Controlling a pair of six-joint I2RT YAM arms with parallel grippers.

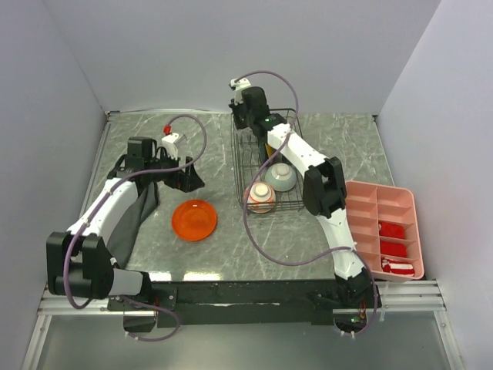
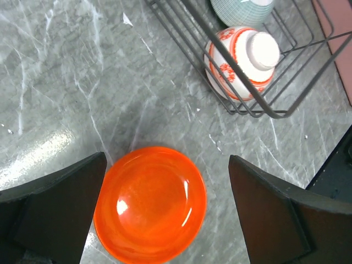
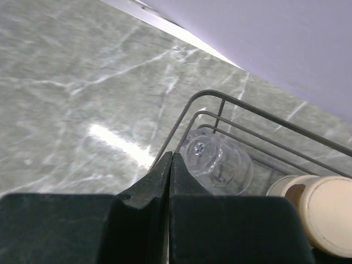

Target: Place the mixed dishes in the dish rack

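Left wrist: left gripper (image 2: 168, 165) spread over orange plate (image 2: 149, 203); right wrist: right gripper (image 3: 171, 157) pressed together at rack (image 3: 221, 105) corner.

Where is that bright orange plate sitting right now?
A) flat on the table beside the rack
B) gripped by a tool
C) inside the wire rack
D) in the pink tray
A: the orange plate lies flat on the table, outside the wire rack, with nothing gripping it.

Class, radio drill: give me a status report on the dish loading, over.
Left gripper: fingers open above orange plate, not yet racked. Right gripper: fingers shut, empty, at far end of dish rack. Mint bowl, red-patterned bowl, tan cup racked. Plate unobstructed.
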